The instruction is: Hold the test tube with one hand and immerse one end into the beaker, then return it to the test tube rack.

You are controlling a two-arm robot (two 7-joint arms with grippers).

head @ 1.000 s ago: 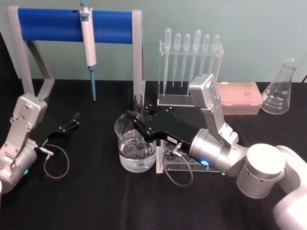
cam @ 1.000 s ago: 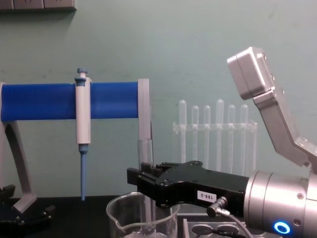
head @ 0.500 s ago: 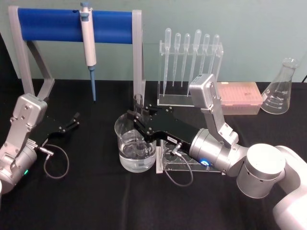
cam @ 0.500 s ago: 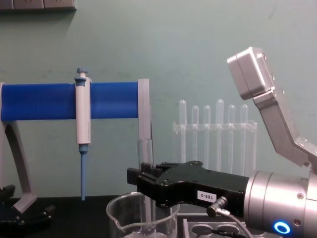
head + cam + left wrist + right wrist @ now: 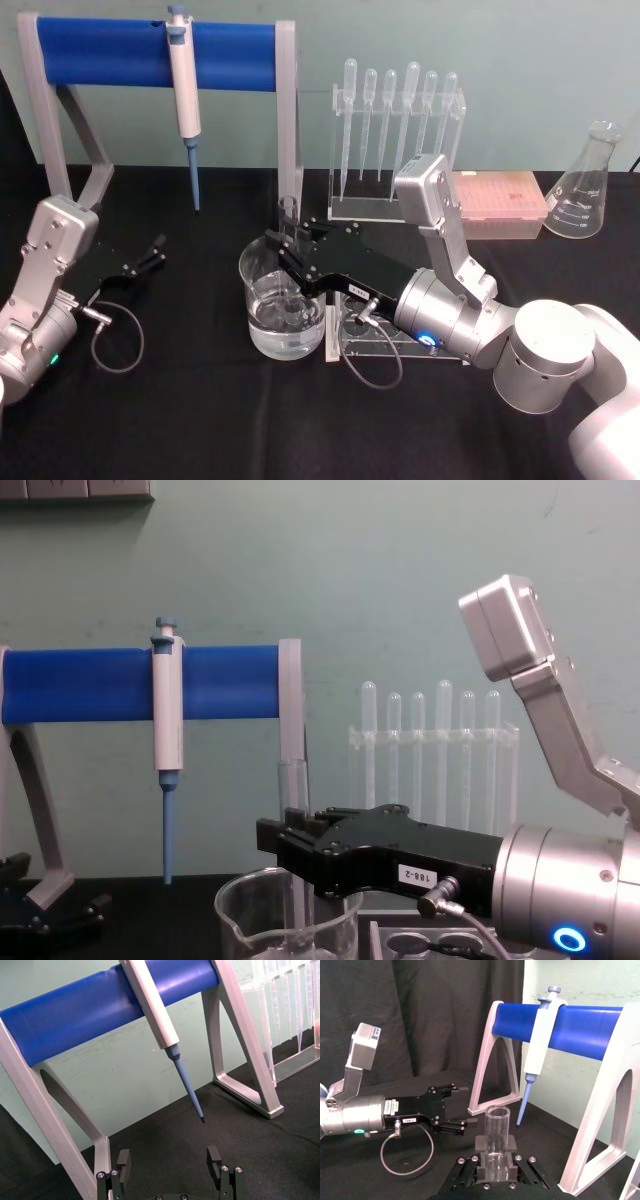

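Observation:
My right gripper [image 5: 284, 256] is shut on the test tube [image 5: 288, 212], which stands upright above the beaker [image 5: 250, 272]. The tube's lower end reaches down inside the beaker, into the clear liquid. In the chest view the tube [image 5: 293, 785] rises above the black right gripper [image 5: 290, 845] and passes down behind the beaker's rim [image 5: 236, 902]. The right wrist view shows the tube's open top [image 5: 496, 1127] between the right gripper's [image 5: 495, 1172] fingers. My left gripper [image 5: 150, 254] is held open at the left, above the black cloth, and shows open in the left wrist view [image 5: 169, 1162].
A white-and-blue pipettor [image 5: 184, 95] hangs on the blue stand [image 5: 100, 50] at the back left. A clear rack of plastic pipettes [image 5: 395, 140], a pink tip box [image 5: 500, 200] and a glass flask [image 5: 582, 185] stand behind. A clear rack [image 5: 385, 340] lies under my right wrist.

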